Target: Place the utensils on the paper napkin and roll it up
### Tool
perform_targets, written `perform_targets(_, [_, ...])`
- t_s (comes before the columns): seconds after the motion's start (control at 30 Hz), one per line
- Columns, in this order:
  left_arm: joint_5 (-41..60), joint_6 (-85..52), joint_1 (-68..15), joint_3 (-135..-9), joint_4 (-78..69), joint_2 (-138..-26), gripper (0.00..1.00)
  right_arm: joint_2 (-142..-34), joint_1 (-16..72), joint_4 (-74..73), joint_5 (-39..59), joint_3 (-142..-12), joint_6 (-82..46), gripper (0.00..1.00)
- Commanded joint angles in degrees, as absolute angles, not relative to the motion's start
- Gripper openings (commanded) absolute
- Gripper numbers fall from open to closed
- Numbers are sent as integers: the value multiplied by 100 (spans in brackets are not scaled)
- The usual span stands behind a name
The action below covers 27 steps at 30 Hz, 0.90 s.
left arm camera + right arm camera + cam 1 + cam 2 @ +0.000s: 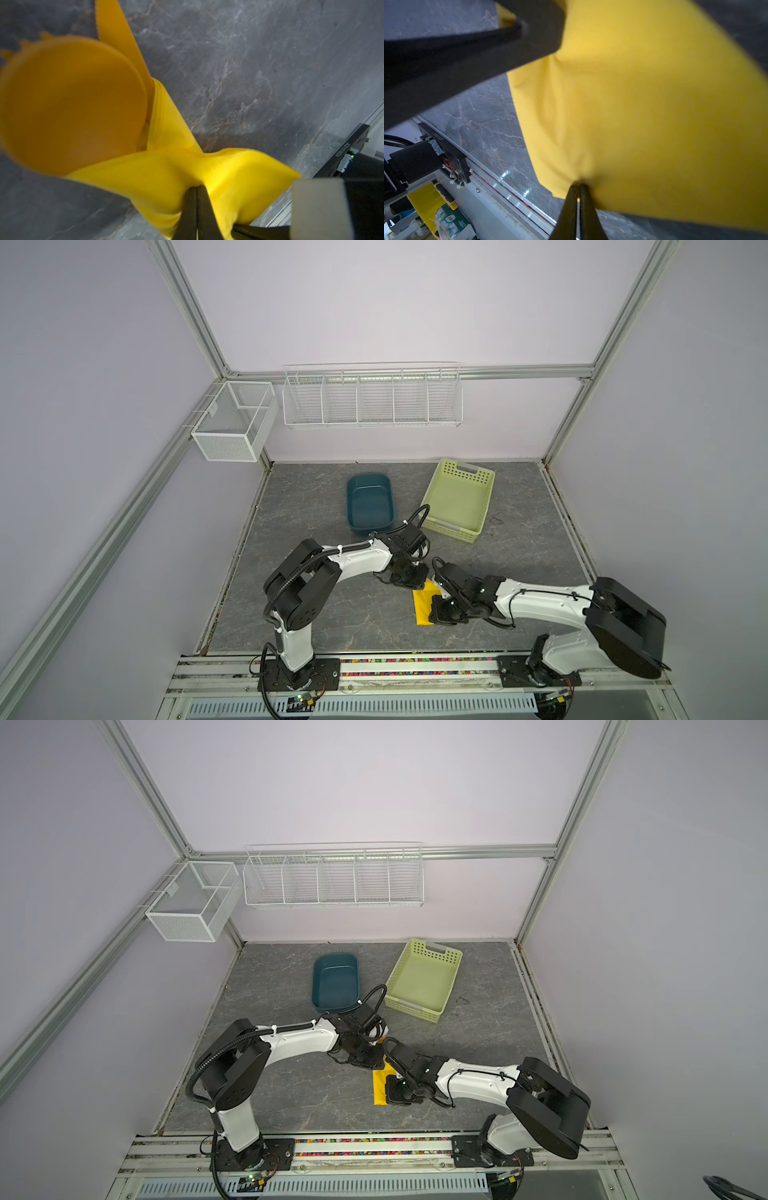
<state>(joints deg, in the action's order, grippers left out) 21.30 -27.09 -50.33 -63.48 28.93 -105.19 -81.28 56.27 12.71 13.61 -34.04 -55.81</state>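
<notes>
The yellow paper napkin (424,605) (379,1088) sits between both grippers near the table's front middle, lifted and folded over. My left gripper (415,583) (196,189) is shut on one pinched fold of the napkin (166,166). The right gripper (436,612) (578,185) is shut on another edge of the napkin (643,104). Orange utensils lie inside the fold: in the left wrist view a round spoon bowl (72,104) shows close up and blurred, with a serrated knife blade (120,41) behind it. In both top views the utensils are hidden.
A dark teal tub (350,506) and a pale green perforated basket (453,531) stand at the back of the grey marbled table. White wire baskets (372,400) (232,423) hang on the walls. The arms' mounting rail (415,668) runs along the front edge.
</notes>
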Motion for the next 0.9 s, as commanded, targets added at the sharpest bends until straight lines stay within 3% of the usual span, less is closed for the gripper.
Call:
perform_targets(0.0, [1816, -2506, -5028, -6407, 3245, -10304, 6, -8364, 5680, 1356, 1421, -3261, -5839, 10])
perform_targets(0.4, [2303, -2844, -5096, -5794, 3110, -9625, 7, -8467, 5683, 1310, 1415, -3270, -5875, 9])
perform_targets(0.87, [1779, -2930, -5095, -5590, 3004, -10156, 4, -8420, 5683, 1431, 1381, -3278, -5850, 8])
